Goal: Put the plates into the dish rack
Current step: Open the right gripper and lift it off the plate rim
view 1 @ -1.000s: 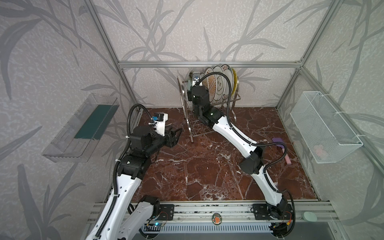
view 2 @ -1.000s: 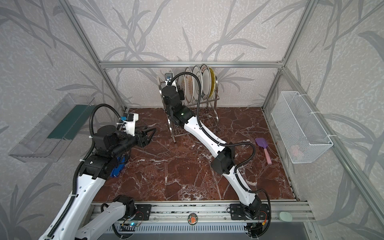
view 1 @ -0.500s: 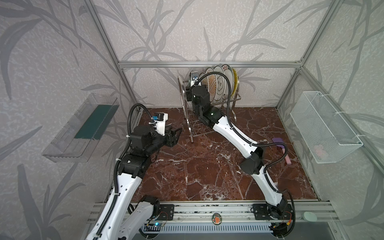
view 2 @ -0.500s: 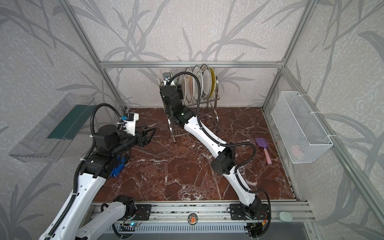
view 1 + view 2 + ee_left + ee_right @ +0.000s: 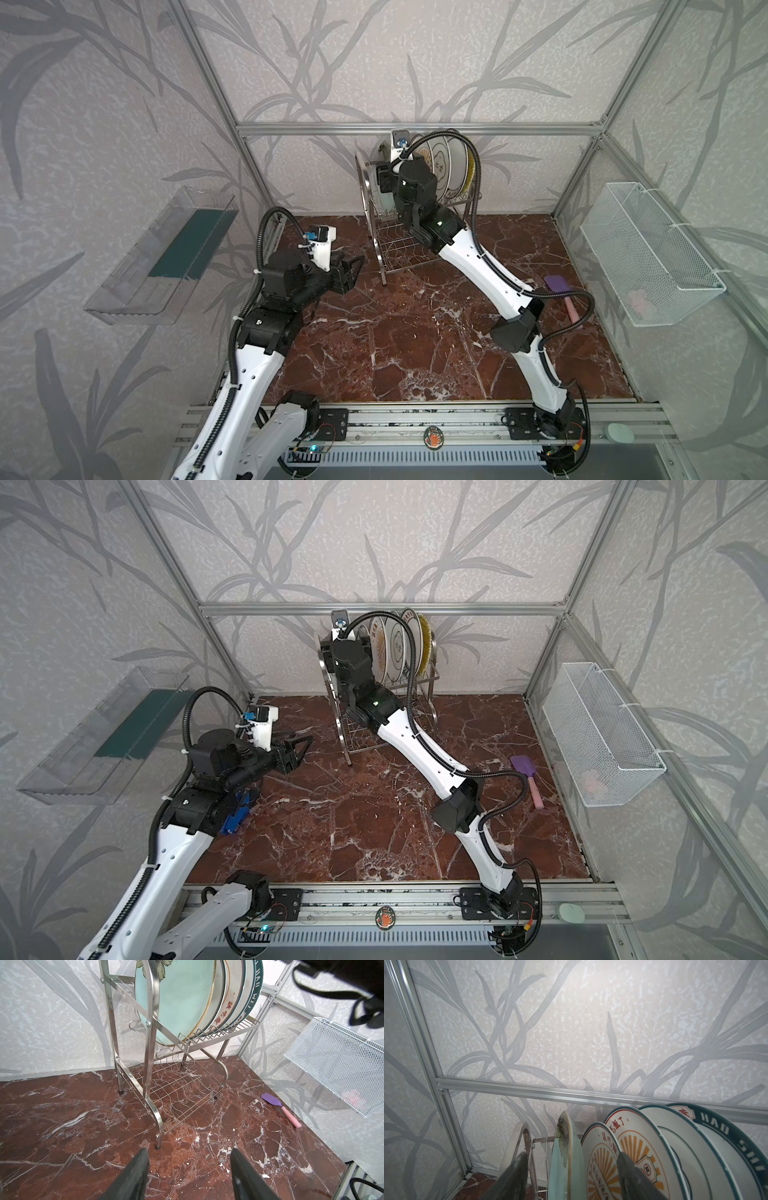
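Note:
The dish rack [image 5: 380, 266] [image 5: 357, 737] [image 5: 149, 1043] [image 5: 517, 1138] stands at the back centre. Several plates stand upright in its top tier. Among them are a yellow ribbed plate [image 5: 471, 170] [image 5: 424, 642] and a white plate with a dark motif [image 5: 442, 166]. The pale celadon plate [image 5: 176, 1001] [image 5: 566, 1178] is at the left end. Beside it are two sunburst plates [image 5: 600, 1167] [image 5: 639, 1147] and a dark-green-rimmed plate [image 5: 726, 1140]. My right gripper [image 5: 572, 1156] is open and straddles the celadon plate's rim, with a gap on each side. My left gripper [image 5: 353, 266] [image 5: 301, 744] [image 5: 189, 1151] hangs open and empty over the floor, left of the rack.
A purple spatula with a pink handle [image 5: 559, 291] [image 5: 278, 1109] lies on the marble floor at the right. A white mesh basket [image 5: 648, 253] hangs on the right wall and a clear tray [image 5: 166, 257] on the left wall. A blue object [image 5: 235, 818] lies beside my left arm.
My right wrist has risen slightly over the rack's end. The left arm has not moved.

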Controlling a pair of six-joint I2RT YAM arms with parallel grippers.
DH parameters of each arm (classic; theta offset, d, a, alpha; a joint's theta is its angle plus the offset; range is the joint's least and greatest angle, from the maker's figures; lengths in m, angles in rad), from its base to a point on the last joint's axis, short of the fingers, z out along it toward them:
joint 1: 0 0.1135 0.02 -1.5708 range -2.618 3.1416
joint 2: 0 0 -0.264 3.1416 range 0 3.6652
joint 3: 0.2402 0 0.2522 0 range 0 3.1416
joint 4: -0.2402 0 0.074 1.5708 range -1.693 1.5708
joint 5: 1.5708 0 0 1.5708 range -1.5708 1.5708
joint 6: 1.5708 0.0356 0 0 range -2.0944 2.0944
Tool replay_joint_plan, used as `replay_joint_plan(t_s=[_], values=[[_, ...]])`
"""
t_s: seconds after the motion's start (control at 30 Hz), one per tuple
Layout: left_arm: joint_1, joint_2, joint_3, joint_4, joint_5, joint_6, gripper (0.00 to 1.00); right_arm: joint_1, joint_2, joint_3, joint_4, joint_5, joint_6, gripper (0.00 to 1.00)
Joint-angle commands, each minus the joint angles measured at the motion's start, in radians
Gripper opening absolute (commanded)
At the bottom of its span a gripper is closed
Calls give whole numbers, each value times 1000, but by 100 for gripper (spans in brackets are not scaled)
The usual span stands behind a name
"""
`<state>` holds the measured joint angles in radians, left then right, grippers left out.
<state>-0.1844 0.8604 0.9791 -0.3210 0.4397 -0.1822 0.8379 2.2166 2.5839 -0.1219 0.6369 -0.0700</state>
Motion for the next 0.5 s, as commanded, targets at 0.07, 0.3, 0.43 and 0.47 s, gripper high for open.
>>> replay_joint_plan(t_s=[0.07,0.3,0.43,0.47], values=[[5,-6,-10,16,-15,23,61,-4,-150,-98,54,-27,-56,67],[5,0,-10,20,-22,20,61,-47,-332,-327,100,-74,-120,69],[6,9,-11,35,-23,14,61,-93,-486,-541,169,-81,-139,69],[5,12,-10,40,-21,9,61,-104,-518,-593,184,-80,-139,69]])
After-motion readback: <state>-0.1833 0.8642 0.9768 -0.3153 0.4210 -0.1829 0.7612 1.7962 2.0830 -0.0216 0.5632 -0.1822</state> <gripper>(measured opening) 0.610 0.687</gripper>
